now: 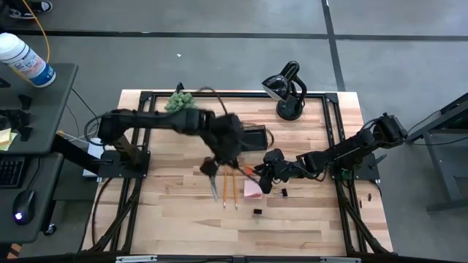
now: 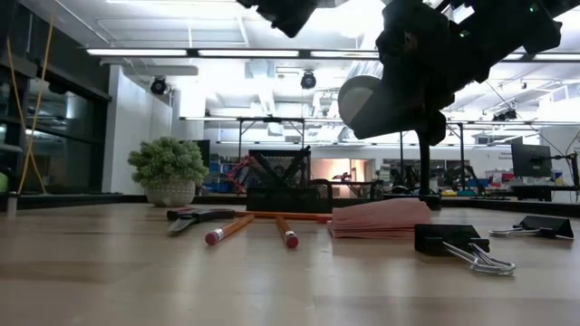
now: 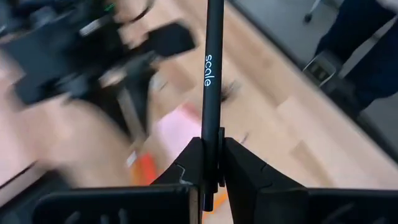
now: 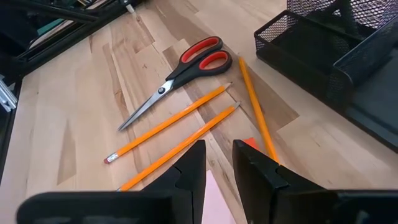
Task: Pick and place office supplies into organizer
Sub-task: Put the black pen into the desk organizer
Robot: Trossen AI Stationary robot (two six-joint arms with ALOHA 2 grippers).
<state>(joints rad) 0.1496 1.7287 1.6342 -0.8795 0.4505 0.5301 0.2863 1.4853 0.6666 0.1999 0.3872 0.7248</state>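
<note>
Black pen: a black pen [image 3: 213, 74] with the word "scale" on it is pinched tight in the left tool [image 3: 210, 180]. It sticks straight out past the fingers.
Left tool place: it hangs over the middle of the counter [image 1: 175, 212], high above the scissors and close to the organizer.
Organizer: the black mesh organizer [image 4: 323, 56] sits near the back of the counter, in front of the lamp [image 1: 287, 91]. Its slots look open at the top.
Right tool: the right tool [image 4: 219, 163] is low over the pink sticky-note pad [image 1: 253, 189]. Its fingers are a little apart and nothing is between them.
Scissors: the red-handled scissors [image 4: 177, 74] lie flat on the wood, not yet picked up.
Pencils: two pencils [image 4: 180, 124] lie side by side next to the scissors, and a third one [image 4: 255, 109] lies near the organizer.
Clips: small black binder clips [image 2: 458, 243] lie on the wood near the pink pad.
Plant: a small green plant [image 1: 179, 102] sits at the back edge.
Step now: I think the pen is being carried to the organizer.
Next move: the left tool needs to bring the pen over an open slot, tip it so one end points down, and only then let go.
Still to do: most things are still on the wood, so the job looks far from done.
</note>
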